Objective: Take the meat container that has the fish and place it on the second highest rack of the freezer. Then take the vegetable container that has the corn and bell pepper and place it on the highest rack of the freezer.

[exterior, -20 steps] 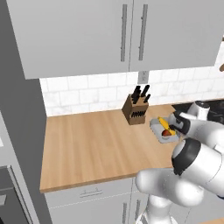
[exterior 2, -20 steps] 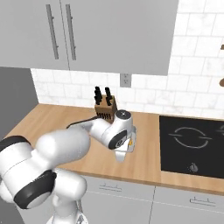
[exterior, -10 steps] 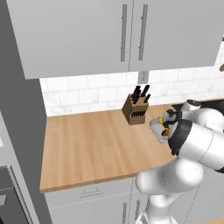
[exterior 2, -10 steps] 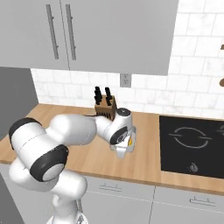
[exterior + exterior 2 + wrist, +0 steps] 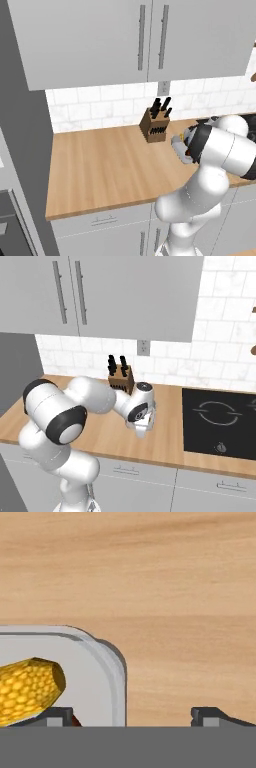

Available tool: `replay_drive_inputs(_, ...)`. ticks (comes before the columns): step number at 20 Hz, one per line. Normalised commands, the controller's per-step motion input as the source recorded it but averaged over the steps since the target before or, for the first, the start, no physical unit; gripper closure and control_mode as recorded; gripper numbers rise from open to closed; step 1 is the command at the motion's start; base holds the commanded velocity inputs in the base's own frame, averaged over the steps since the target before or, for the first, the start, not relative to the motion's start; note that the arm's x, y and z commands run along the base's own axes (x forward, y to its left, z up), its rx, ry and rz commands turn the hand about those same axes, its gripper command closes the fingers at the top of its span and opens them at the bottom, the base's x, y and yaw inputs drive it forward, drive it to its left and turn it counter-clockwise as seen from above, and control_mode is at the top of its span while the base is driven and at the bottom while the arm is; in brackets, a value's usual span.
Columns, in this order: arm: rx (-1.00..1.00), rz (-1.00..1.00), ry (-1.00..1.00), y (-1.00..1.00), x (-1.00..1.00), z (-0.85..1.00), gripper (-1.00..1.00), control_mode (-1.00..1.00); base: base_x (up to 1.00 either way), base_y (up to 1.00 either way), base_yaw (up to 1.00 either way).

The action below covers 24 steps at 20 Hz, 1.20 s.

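Claw [image 5: 132, 714]: standing wide open, gripping nothing, hovering low over the tray's corner; one finger is sitting over the tray's inside, the other over bare wood beyond the rim.

Counter [image 5: 100, 170]: wooden, carrying everything listed below.

Hob [image 5: 220, 421]: black, lying on the counter well apart from the tray, on the side away from the knife block.

Knife block [image 5: 155, 124]: standing near the tray, toward the wall; likely not obstructing a straight lift.

Tray [image 5: 107, 667]: pale grey, rounded corners, raised rim, resting on the counter. Looking stiff, smooth and light, so probably slippery. Best hold, by my judgement: pinching the rim wall between the fingers and keeping it level, since the contents are lying loose.

Corn [image 5: 30, 687]: yellow cob lying inside the tray, its blunt end just beside the inner finger, risking a nudge on closing.

Pepper: a red sliver is showing beside that finger; identity uncertain.
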Motion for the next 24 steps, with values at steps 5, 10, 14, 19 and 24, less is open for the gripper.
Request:
replay_drive_inputs(5,0.00,0.00,0.01,0.00,0.00,-0.25,-1.00,-1.00,0.00,0.00,0.00)
replay_drive_inputs(10,0.00,0.00,0.03,0.00,0.00,-0.11,-1.00,-1.00,0.00,0.00,0.00)
replay_drive_inputs(14,0.00,0.00,0.06,0.00,-0.01,-0.34,-1.00,-1.00,0.00,0.00,0.00)
replay_drive_inputs(19,-0.01,0.00,0.10,0.18,0.00,-0.33,-1.00,-1.00,0.00,0.00,0.00)
replay_drive_inputs(24,0.00,0.00,0.08,0.32,0.00,-0.32,-1.00,-1.00,0.00,0.00,0.00)
